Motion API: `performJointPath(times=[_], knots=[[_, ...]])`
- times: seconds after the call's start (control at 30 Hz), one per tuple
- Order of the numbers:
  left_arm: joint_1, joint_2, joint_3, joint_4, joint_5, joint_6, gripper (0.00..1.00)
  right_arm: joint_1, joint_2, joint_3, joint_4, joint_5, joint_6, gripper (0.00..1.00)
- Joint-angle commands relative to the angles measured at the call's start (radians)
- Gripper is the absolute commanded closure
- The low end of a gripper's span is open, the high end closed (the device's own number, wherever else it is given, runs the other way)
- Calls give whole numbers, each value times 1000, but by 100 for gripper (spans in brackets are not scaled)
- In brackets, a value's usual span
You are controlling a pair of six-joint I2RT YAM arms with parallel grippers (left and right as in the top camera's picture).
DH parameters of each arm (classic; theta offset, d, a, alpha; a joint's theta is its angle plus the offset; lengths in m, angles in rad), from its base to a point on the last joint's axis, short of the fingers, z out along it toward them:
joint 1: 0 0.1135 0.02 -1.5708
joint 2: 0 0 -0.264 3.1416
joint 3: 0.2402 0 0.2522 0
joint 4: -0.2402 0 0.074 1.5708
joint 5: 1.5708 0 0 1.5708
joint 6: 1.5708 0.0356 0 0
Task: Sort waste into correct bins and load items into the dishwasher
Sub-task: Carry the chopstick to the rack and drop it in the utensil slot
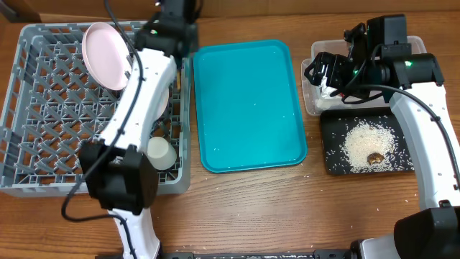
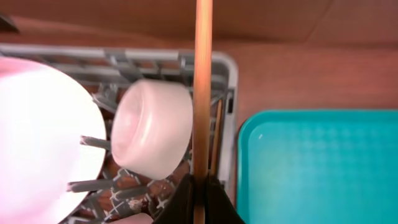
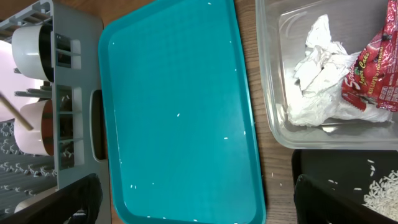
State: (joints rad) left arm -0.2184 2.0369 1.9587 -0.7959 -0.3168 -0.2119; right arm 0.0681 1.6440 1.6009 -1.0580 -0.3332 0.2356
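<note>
Being pinched between the closed-up fingers of the left gripper (image 2: 200, 190) is a thin, smooth wooden stick (image 2: 203, 74), possibly a chopstick; its far end is being cut off by the top edge of the wrist view. Just left of those fingers, a glossy pinkish-white bowl (image 2: 152, 134) is being propped on its side among the grey prongs of the lattice-floored dish rack (image 2: 221, 61). Further left, the round plate (image 2: 37, 143) is being cropped by the frame. Overhead, much of the rack is being hidden by the left arm (image 1: 136, 93), with a small white cup (image 1: 162, 152) being shown beside it.

The right gripper (image 3: 196, 186) is being held wide apart with nothing between its fingers (image 3: 74, 199); only their dark tips are being shown. Beneath them a smooth teal tray (image 3: 174, 93) is being spanned. Ahead and to their right, a crumpled napkin (image 3: 320, 74) and a crinkled red wrapper (image 3: 373, 71) are being contained in the clear, round-cornered tub (image 3: 267, 93). Beside the right fingertip, loose rice (image 3: 382, 190) is being carried on the black tray (image 3: 336, 165), which is partly out of view.
</note>
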Motion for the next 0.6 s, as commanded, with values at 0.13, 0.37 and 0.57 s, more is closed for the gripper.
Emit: performJointPath(times=[0.13, 0.37, 0.57], knots=[[28, 107, -2, -10, 180, 159, 96, 3, -6, 10, 5, 3, 0, 0], [32, 122, 5, -19, 176, 153, 13, 3, -6, 10, 5, 3, -1, 0], [29, 37, 196, -233, 176, 144, 13, 3, -6, 10, 5, 3, 0, 0]])
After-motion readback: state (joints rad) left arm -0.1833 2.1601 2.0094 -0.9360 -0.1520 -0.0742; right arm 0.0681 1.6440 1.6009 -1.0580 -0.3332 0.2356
